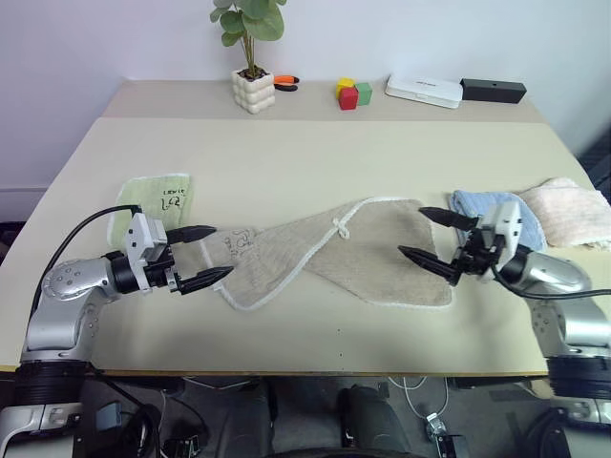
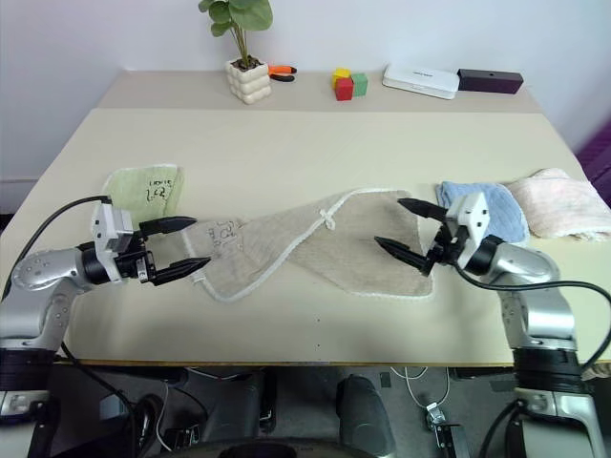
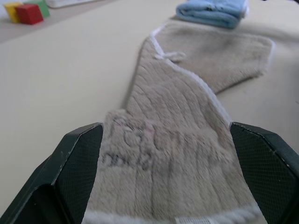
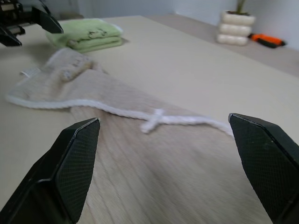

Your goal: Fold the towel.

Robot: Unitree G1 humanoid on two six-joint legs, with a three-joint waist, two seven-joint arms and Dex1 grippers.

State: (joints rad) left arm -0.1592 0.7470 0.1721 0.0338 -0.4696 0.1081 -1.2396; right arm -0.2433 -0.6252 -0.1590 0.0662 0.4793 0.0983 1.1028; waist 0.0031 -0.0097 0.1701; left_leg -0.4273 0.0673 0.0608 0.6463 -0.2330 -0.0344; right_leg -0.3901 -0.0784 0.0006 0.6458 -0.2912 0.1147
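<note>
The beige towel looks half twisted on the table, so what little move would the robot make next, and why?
Probably both tools ease inward and down to pinch the towel's ends. The left tool and right tool stand open, one at each end, holding nothing, and the cloth lies twisted rather than flat, so a grip must come before any fold.

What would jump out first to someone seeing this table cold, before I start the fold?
The beige towel lies twisted across the middle of the table, its white loop near the centre. The left gripper and right gripper face it from either end, both open and holding nothing. A folded green towel sits behind the left gripper, and blue and pink ones behind the right.
</note>
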